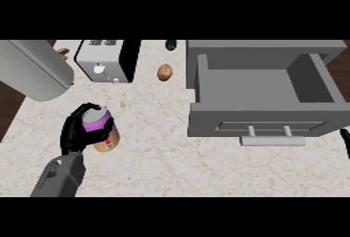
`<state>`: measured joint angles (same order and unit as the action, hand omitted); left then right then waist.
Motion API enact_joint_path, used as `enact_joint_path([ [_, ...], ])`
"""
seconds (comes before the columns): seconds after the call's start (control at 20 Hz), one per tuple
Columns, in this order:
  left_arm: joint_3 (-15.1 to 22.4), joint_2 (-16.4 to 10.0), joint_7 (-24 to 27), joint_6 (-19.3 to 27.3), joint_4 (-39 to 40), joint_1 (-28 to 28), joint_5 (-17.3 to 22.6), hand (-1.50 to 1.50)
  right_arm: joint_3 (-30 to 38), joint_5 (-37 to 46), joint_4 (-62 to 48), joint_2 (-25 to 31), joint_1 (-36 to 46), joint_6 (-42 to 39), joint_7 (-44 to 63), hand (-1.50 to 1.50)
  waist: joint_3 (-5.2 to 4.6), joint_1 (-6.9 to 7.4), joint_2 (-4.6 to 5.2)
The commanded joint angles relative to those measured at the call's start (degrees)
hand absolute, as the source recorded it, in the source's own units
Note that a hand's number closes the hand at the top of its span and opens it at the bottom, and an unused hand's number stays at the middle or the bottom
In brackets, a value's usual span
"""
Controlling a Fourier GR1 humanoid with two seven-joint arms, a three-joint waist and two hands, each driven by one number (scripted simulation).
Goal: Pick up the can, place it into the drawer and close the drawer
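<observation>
A can [106, 135] with a purple top and an orange body stands tilted on the marble counter at the left. My left hand [74, 132] is shut on it, fingers curled over its top and left side. The grey drawer [205, 118] stands pulled open at the right, its inside bare, with a pale bar handle [272, 140] on its front. Only a black sliver of my right hand [345, 143] shows at the right edge, below the drawer's front corner.
A white and black toaster [103, 61] stands at the back left beside a large grey cylinder [33, 69]. A small brown round object [164, 72] lies between the toaster and the drawer. A dark object [171, 44] sits at the back edge.
</observation>
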<state>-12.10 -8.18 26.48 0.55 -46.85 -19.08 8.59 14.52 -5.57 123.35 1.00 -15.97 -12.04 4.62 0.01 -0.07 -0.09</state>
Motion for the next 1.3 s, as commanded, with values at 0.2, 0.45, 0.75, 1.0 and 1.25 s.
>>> enact_joint_path([
  [0.2,4.56,1.70,-6.96,-0.36,-15.09,4.06,0.38,1.50,1.50,-2.01,3.09,0.65,-0.82,0.51,3.53,-1.50,0.00,0.02,-0.04],
  [0.45,9.26,3.62,-18.36,4.33,-24.94,0.32,-2.11,1.50,1.23,-1.46,2.38,1.17,0.29,0.58,2.48,-1.50,0.02,0.07,-0.06],
  [0.75,11.93,3.62,-20.33,4.98,-29.87,-0.75,-5.15,1.50,3.80,-3.82,-0.48,1.39,-0.36,-1.77,-0.53,-1.50,0.00,-0.16,0.04],
  [1.0,19.91,8.05,-29.23,14.15,-32.53,-7.63,-6.55,1.50,-2.39,2.13,3.52,-0.95,-0.51,2.69,0.57,-1.50,0.00,-0.30,0.03],
  [1.25,22.61,8.11,-39.02,19.29,-32.84,-18.92,-8.53,1.50,-0.75,-0.14,2.18,-0.97,-0.19,1.69,2.17,-1.50,0.02,-0.66,0.03],
])
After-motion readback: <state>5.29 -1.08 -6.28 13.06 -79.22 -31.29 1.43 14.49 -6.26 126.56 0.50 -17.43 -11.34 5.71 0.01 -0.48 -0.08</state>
